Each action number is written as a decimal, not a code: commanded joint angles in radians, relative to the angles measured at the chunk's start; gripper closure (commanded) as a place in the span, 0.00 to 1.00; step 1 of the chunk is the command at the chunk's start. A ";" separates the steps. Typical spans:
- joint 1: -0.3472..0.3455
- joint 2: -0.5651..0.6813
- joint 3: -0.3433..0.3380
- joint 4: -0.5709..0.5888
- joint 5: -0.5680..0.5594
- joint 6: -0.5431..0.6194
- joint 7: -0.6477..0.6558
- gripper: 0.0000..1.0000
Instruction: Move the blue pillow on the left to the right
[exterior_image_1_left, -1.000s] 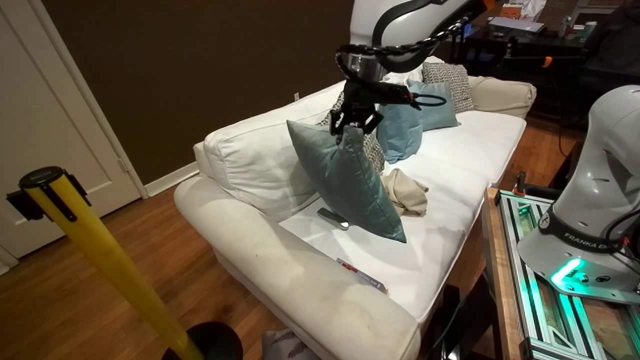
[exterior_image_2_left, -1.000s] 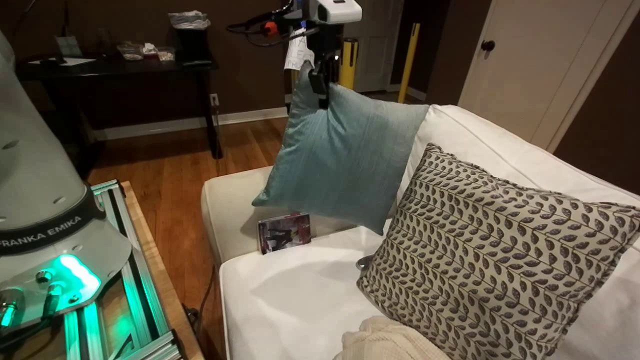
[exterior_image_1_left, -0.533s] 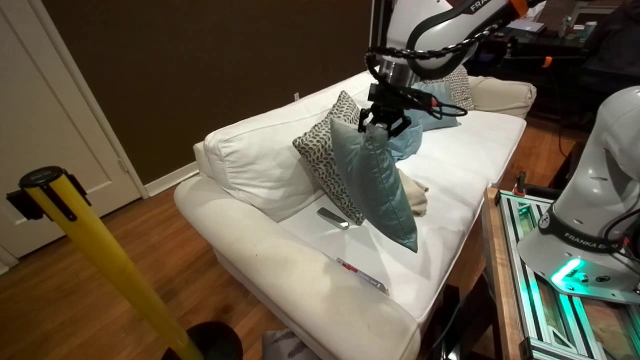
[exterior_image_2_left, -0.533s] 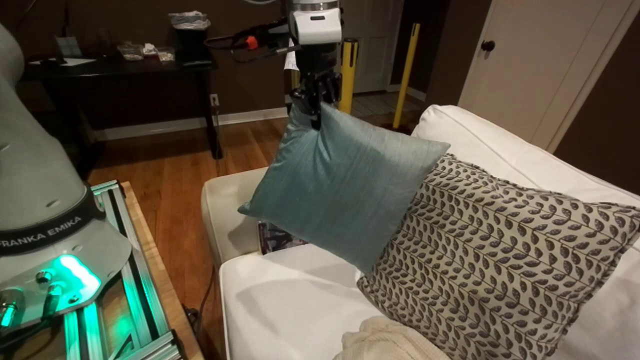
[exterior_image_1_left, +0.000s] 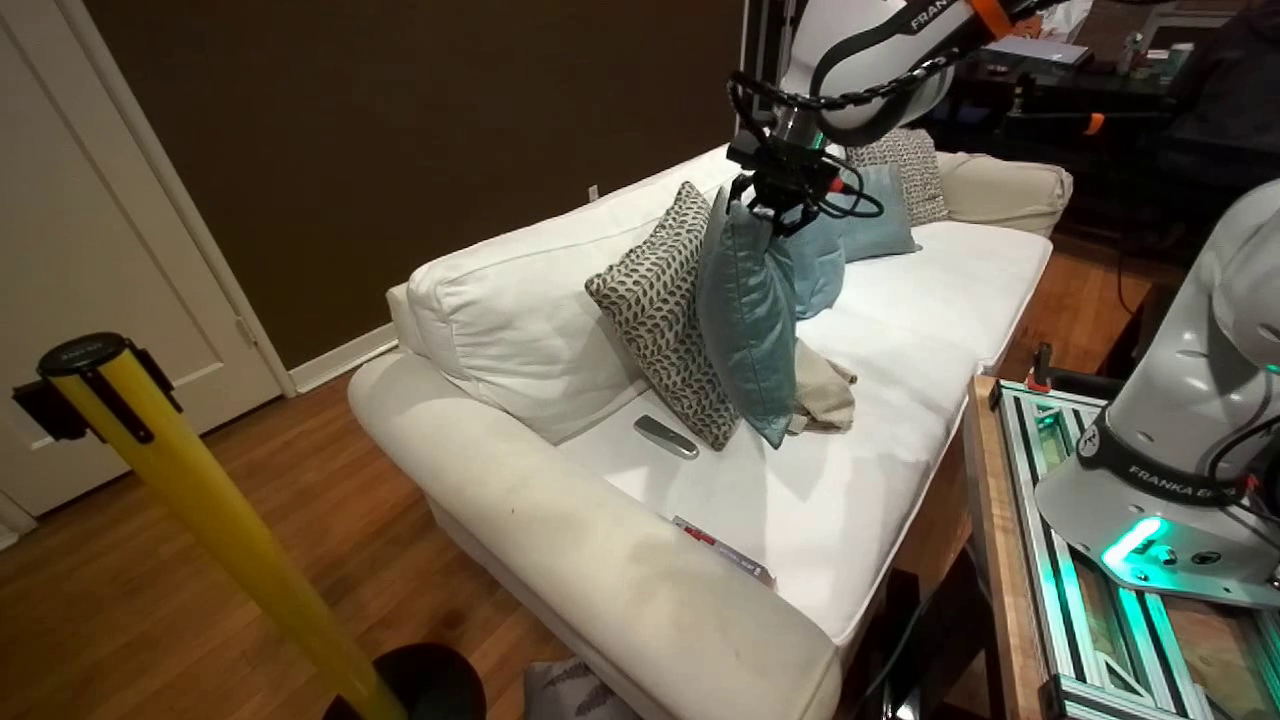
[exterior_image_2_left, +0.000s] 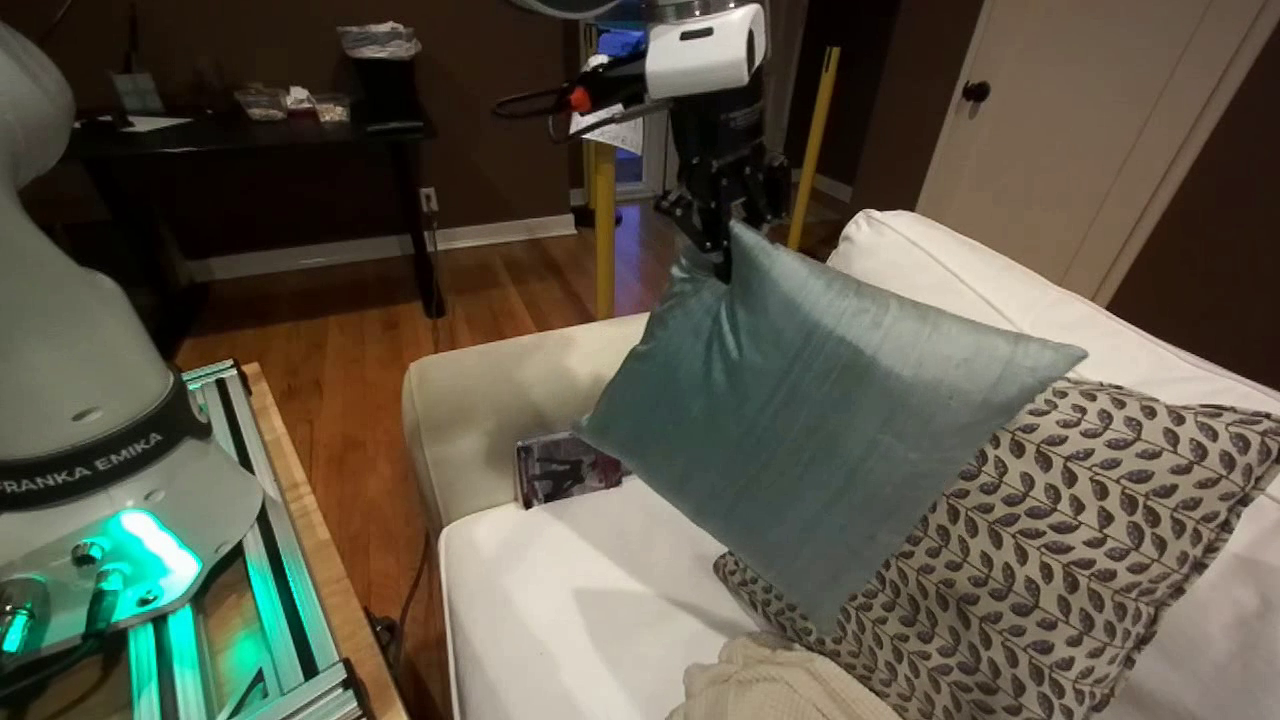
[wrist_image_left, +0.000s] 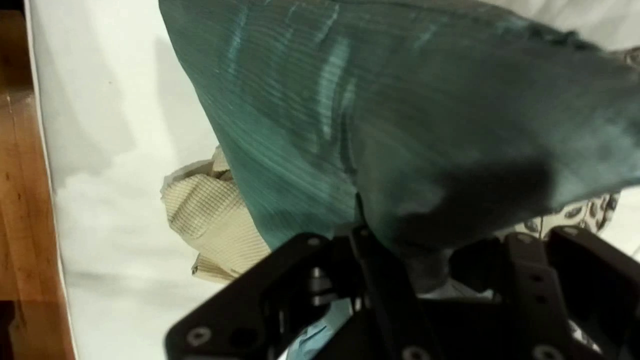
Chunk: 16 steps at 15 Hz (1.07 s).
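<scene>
The blue pillow (exterior_image_1_left: 745, 325) is a dusty grey-blue square. It hangs tilted from my gripper (exterior_image_1_left: 768, 215) by its top corner, in front of the patterned pillow (exterior_image_1_left: 665, 315). In an exterior view the blue pillow (exterior_image_2_left: 830, 430) covers much of the patterned pillow (exterior_image_2_left: 1060, 540), and one finger of my gripper (exterior_image_2_left: 722, 262) presses into the fabric. In the wrist view the blue pillow (wrist_image_left: 280, 145) fills the upper middle, its gathered cloth between the jaws of my gripper (wrist_image_left: 415, 250). I cannot tell whether its lower corner touches the seat.
Brighter blue pillows (exterior_image_1_left: 820, 260) stand further along the white sofa (exterior_image_1_left: 560, 480), with a woven pillow (exterior_image_1_left: 905, 165) behind. A beige cloth (exterior_image_1_left: 825, 390), a grey remote-like object (exterior_image_1_left: 665, 437) and a thin box (exterior_image_1_left: 725, 553) lie on the seat. A yellow post (exterior_image_1_left: 210, 490) stands beside the sofa.
My gripper has carried the blue pillow away from the near sofa arm, along the sofa and across the patterned pillow. The pillow has turned. The remote-like object and patterned pillow show more in an exterior view.
</scene>
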 joint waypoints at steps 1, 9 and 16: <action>-0.045 0.129 -0.034 0.152 -0.124 0.002 0.154 0.95; 0.018 0.456 -0.267 0.460 -0.348 -0.046 0.346 0.95; 0.091 0.730 -0.434 0.711 -0.365 -0.097 0.410 0.95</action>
